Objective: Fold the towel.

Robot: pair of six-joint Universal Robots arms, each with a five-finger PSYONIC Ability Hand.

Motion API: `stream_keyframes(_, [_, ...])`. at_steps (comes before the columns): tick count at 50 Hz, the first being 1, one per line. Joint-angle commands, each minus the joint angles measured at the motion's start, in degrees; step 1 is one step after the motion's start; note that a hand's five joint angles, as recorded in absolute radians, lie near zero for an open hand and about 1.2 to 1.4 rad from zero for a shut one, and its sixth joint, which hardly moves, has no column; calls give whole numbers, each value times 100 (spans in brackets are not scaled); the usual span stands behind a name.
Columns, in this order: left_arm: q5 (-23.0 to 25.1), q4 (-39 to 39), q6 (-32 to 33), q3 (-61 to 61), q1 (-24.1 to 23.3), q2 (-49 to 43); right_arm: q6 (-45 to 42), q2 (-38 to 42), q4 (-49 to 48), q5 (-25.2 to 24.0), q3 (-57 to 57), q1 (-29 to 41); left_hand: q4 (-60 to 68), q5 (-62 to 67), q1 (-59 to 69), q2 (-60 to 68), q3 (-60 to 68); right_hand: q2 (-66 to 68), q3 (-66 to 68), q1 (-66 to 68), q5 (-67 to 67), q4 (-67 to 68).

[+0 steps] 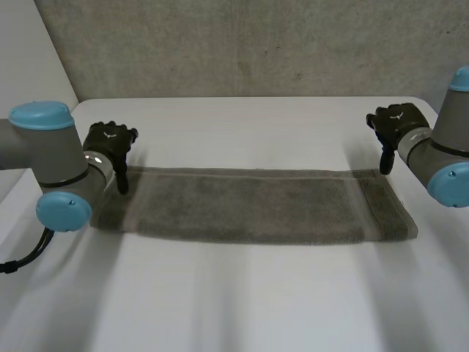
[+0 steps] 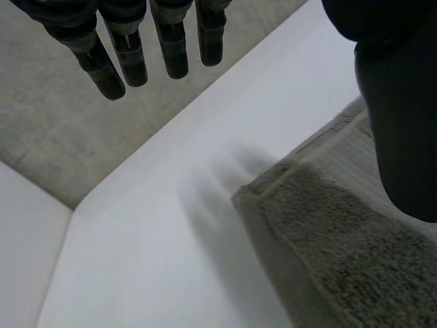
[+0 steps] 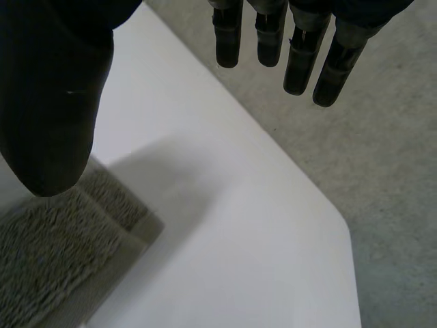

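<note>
The grey towel (image 1: 256, 205) lies flat as one long, narrow strip across the middle of the white table (image 1: 242, 293). It runs from your left arm's side to your right arm's side. A flat woven band crosses it near the right end.

Your left hand (image 1: 110, 143) hangs above the towel's far left corner, with its thumb pointing down toward the cloth. In the left wrist view its fingers (image 2: 130, 55) are straight and set wide apart from the thumb, and they hold nothing. The towel's corner lies on the table below the thumb, and bare table lies below the fingertips. A second layer of cloth shows at that corner, lying just inside the edge.

Your right hand (image 1: 396, 121) hangs above the towel's far right corner in the same pose. In the right wrist view its fingers (image 3: 273, 34) are straight, wide of the thumb and empty. The banded corner lies under the thumb.

Neither hand can be seen touching the towel. Your left arm (image 1: 51, 161) and right arm (image 1: 447, 154) frame the two ends of the strip. A rough grey wall (image 1: 256, 44) stands behind the table.
</note>
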Motion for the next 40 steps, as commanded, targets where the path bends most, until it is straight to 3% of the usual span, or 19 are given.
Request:
stream_keyframes(1, [-14,17,-80,-353,44,539,161,-1067,-75,-206,897,-14,-471,-1240,-504,-444,-372,-383,-364,-311,-338,-452])
stream_keyframes(7, [145,184,-107,-996,97,1103,108,-1772,13,-356,1681,-49,-437,-1207,-470,-410,-338,-383,-364,-311,-338,-452])
stream_keyframes(11, [513,613,-142,-1837,80,1655,-146,-2394,-39,-391,2742,-66,-403,-1173,-437,-376,-305,-345,-326,-272,-300,-414])
stream_keyframes(17, [707,1272,-177,-2919,27,2446,-481,-2747,-285,-531,3876,-75,-420,-1190,-454,-393,-321,749,769,822,794,680])
stream_keyframes(20, [707,1492,-247,-3350,1,2727,-516,-2783,-531,-637,4290,-93,-420,-1190,-454,-393,-321,1572,1592,1645,1617,1503])
stream_keyframes(28, [742,1783,-642,-3896,-87,2966,-534,-2687,-1444,-681,4985,-321,-403,-1173,-437,-376,-305,1811,1831,1884,1856,1742])
stream_keyframes(37, [848,1801,-695,-3958,-131,2905,-692,-1895,-1859,-602,4951,-339,-403,-1173,-437,-376,-304,2367,2386,2440,2412,2298])
stream_keyframes(40, [848,1801,-695,-3967,-140,2887,-762,-1790,-1912,-585,4889,-339,-403,-1173,-437,-376,-304,3342,3362,3415,3387,3274])
